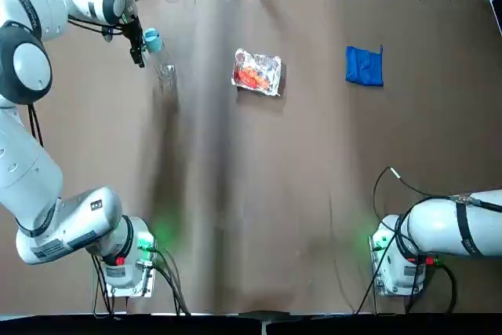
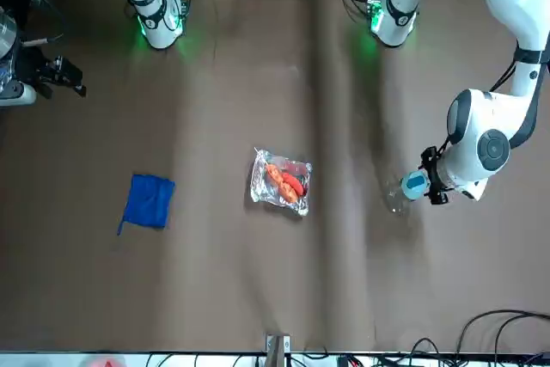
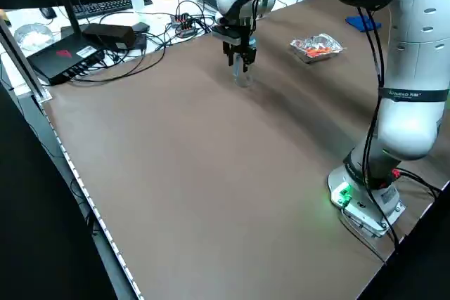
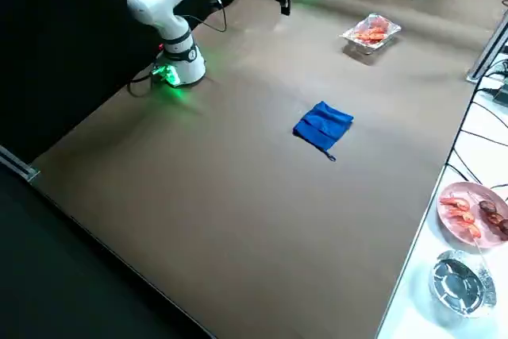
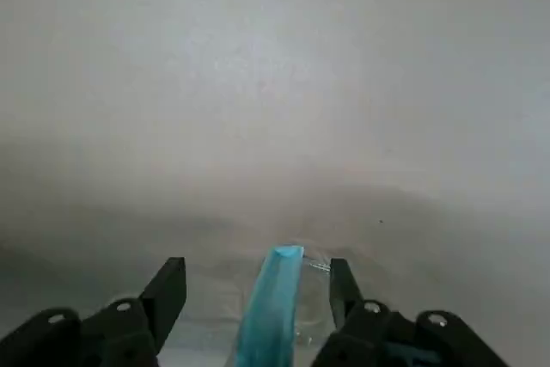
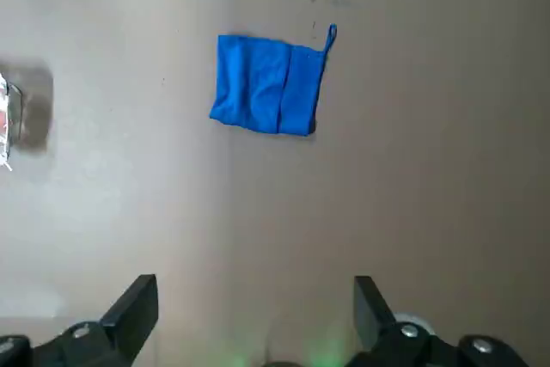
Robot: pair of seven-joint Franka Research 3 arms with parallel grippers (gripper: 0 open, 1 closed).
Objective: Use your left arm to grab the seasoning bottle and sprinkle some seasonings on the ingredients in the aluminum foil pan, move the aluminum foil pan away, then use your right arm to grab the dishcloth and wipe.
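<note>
Between my left gripper's (image 5: 258, 290) spread fingers: the seasoning bottle (image 1: 159, 58), blue cap up, standing on the table (image 1: 235, 194); both fingers are apart from it, nothing clasped. Off to that gripper's right, well apart: the aluminum foil pan (image 1: 257, 72), holding the orange-red ingredients (image 1: 252, 77). Farther right again: the dishcloth (image 1: 365, 66), lying flat, loop at one corner. My right gripper (image 6: 256, 302): raised over bare table, fingers wide and empty, the dishcloth ahead of it, untouched.
</note>
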